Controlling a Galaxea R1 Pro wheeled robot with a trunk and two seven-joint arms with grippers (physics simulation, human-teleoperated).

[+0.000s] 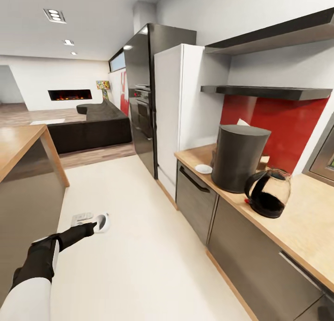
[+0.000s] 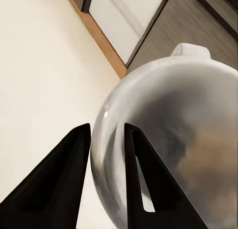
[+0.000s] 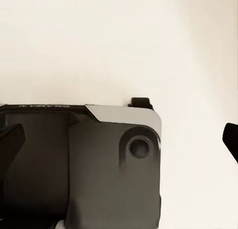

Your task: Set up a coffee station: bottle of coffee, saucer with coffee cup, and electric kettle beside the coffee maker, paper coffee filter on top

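Between left gripper fingers, coffee cup

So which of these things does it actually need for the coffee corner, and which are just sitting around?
Part of the job: coffee maker, electric kettle and saucer, all on the countertop; coffee cup, gripped in the left claw; lower black shelf.

Just there: white fridge, dark sofa, fireplace, wooden island bar.
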